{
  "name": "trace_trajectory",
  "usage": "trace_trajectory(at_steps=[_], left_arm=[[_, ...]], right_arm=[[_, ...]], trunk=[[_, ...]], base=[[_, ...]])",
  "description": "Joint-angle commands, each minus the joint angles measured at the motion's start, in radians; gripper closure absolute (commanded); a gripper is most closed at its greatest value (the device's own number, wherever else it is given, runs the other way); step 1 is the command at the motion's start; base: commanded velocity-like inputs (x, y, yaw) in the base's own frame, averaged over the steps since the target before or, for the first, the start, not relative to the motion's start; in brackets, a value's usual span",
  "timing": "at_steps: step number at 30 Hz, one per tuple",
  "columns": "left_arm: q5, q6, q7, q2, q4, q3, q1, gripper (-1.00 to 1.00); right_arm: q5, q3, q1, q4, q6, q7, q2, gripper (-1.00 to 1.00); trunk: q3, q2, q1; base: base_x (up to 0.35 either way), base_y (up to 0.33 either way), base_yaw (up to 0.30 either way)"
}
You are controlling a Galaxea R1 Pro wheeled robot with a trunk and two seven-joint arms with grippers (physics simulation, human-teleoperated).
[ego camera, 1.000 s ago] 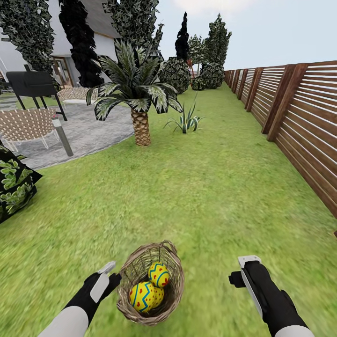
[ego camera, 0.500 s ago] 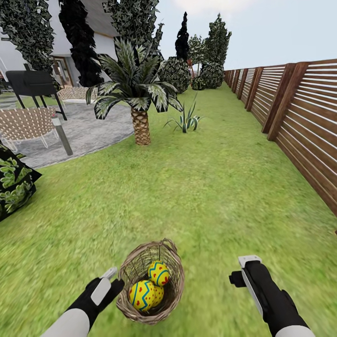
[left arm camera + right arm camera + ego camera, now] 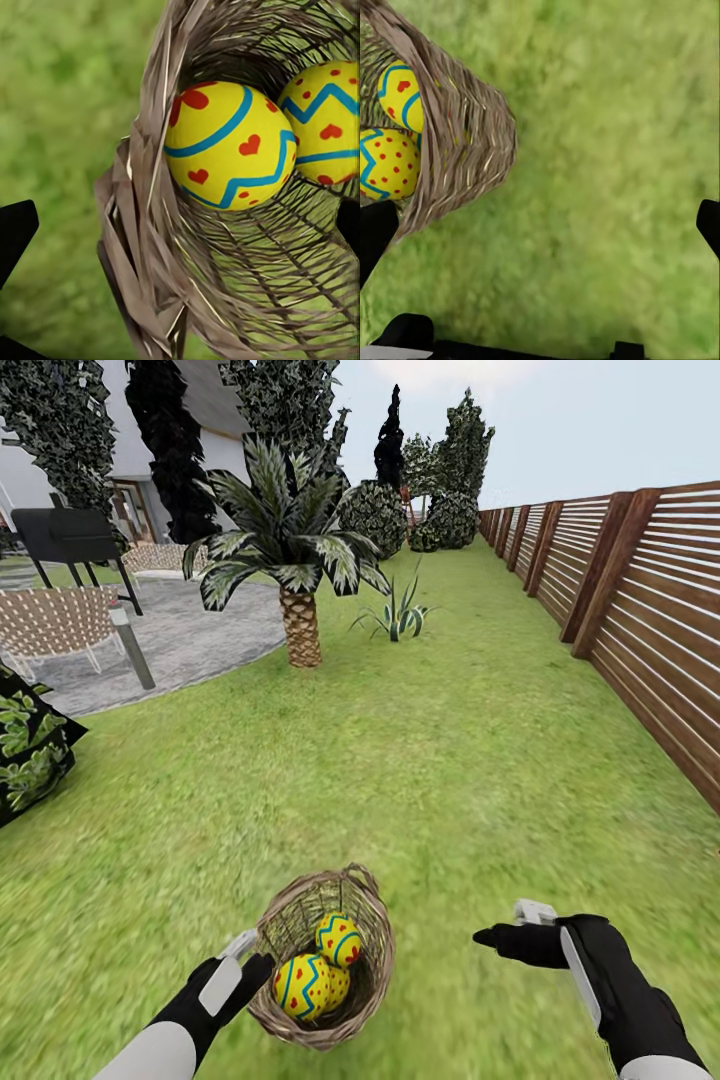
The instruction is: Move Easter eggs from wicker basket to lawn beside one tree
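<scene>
**Right arm swung toward basket; eggs not yet lifted**

Evidently the main change over the last second was on the right: the right pincer (image 3: 525, 925), lower right of the head frame, had rotated from pointing up-frame to pointing left, toward the wicker basket (image 3: 365, 905). The left pincer (image 3: 240, 952) had edged closer to the basket's left rim and sat just beside or touching it; contact could not be confirmed.

Judgement: this was the approach to the first pick, with the basket possibly being steadied from the left. No egg was out yet.

State of pincers: right one spread wide, holding nothing; in the right wrist view its dark fingertips (image 3: 709, 221) stood far apart over bare lawn (image 3: 607, 165). Left one also looked parted and empty, with one dark fingertip (image 3: 15, 232) outside the basket wall.

Position of targets: the Easter eggs (image 3: 338, 940) lay inside the basket at lower centre, two clearly visible and a third partly hidden beneath them. They were left of the right pincer, apart from it, with the basket wall between.
</scene>
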Motion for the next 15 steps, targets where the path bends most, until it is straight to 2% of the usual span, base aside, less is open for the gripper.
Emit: trace_trajectory(at_steps=[1,12,15], left_arm=[[0.01,0.004,0.003,-0.001,0.001,0.001,0.0,-1.0],[0.013,-0.005,-0.003,-0.001,0.015,0.002,0.0,-1.0],[0.033,-0.034,-0.003,-0.001,0.02,0.002,0.0,-1.0]], right_arm=[[0.004,-0.007,-0.001,-0.001,0.004,0.016,-0.001,-1.0],[0.008,-0.009,-0.001,-0.002,0.005,0.035,-0.003,-1.0],[0.009,-0.008,-0.001,-0.002,0.005,0.035,-0.003,-1.0]], trunk=[[-0.004,-0.008,0.004],[-0.039,-0.085,0.046],[-0.048,-0.106,0.058]], base=[[0.0,0.0,0.0],[0.0,0.0,0.0],[0.0,0.0,0.0]])
